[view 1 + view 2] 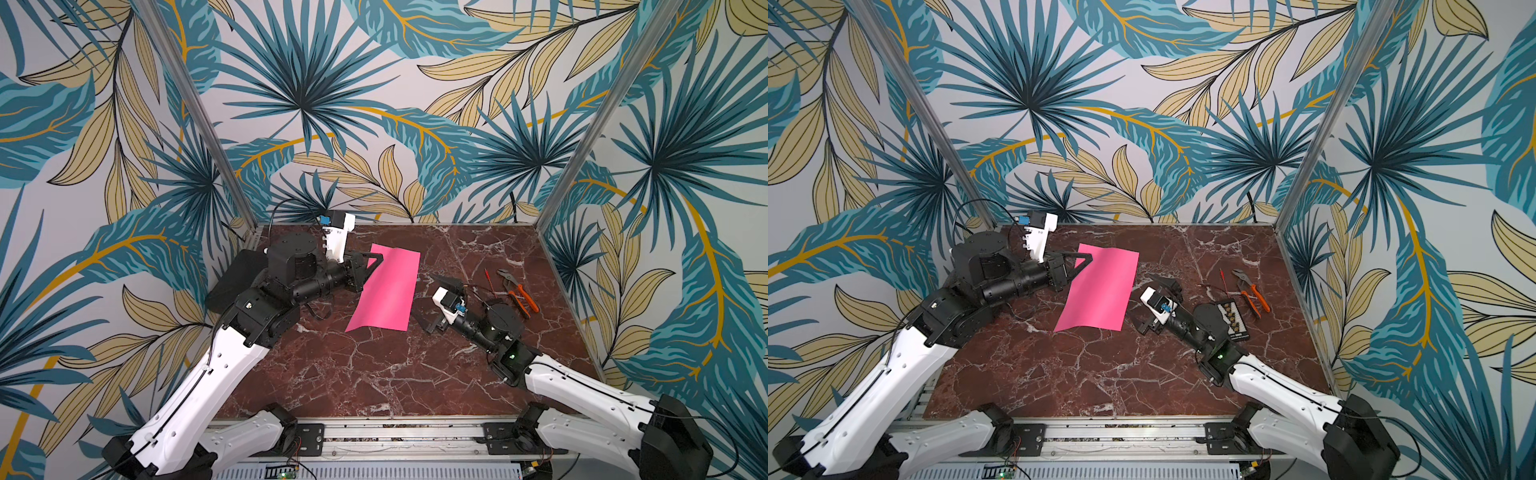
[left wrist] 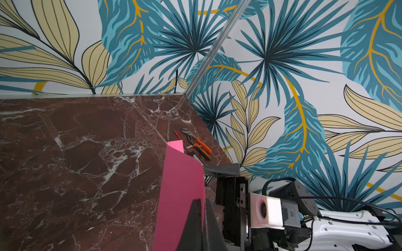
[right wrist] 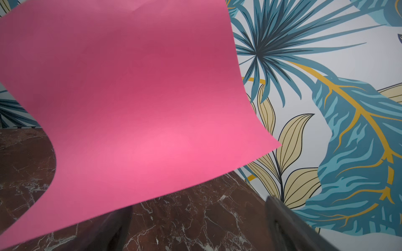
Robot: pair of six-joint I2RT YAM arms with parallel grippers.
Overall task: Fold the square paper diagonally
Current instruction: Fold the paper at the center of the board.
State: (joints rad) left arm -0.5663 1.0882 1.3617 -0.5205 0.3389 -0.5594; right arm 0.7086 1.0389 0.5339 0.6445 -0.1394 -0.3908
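Holds the square paper (image 1: pixel 386 291) curled up from the table (image 1: pixel 374 374), pinched at a far corner by the left gripper (image 1: pixel 375 260), right gripper (image 1: pixel 426 300) spread wide beside it.

The thin, bright pink square paper (image 1: pixel 386 291) looks smooth and matt, with a soft sheen where it curves. The dark red marble-look tabletop (image 1: pixel 374 374) under it is polished and white-veined. Near its right edge lie orange-handled pliers (image 1: pixel 517 291) (bare grey metal jaws, grips that look rubbery). The arms' white plastic shells (image 1: pixel 216 374) gleam.
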